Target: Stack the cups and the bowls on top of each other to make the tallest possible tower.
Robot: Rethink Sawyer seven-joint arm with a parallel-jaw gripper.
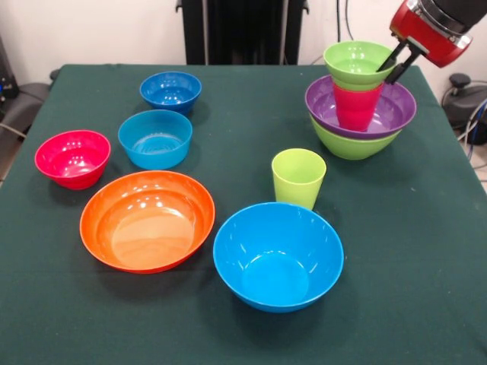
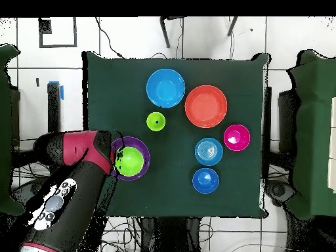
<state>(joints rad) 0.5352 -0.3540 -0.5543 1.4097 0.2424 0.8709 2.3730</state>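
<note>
**Gripper at the rim of the tower's top bowl**

Seen from the front: red and black arm [image 1: 430, 26] entering from the upper right corner, angled down and to the left. Gripper [image 1: 397, 62] with two thin black fingers [image 1: 393, 56] straddling the right rim of a small lime-green bowl [image 1: 356, 61], one finger inside, one outside. Jaws slightly parted around that rim; firm pinch or loose fit impossible to tell.

The tower [image 1: 360, 106], at the table's far right: large lime-green bowl [image 1: 351, 144] at the base, wide purple bowl [image 1: 388, 112] nested in it, red cup [image 1: 356, 106] upright inside, small lime-green bowl seated on the cup.

Elsewhere on the dark green table [image 1: 426, 289], all loose and upright: lime-green cup [image 1: 298, 177] near the centre, large light blue bowl [image 1: 278, 255] just in front of it, large orange bowl [image 1: 148, 220] to its left. Further left, small pink-red bowl [image 1: 73, 158]. Behind the orange bowl, small light blue bowl [image 1: 155, 138], then small dark blue bowl [image 1: 170, 91] farthest back.

From overhead: arm [image 2: 75, 149] stretched across the table's left edge, bent at an elbow, wrist ending over the tower [image 2: 130, 158].
</note>
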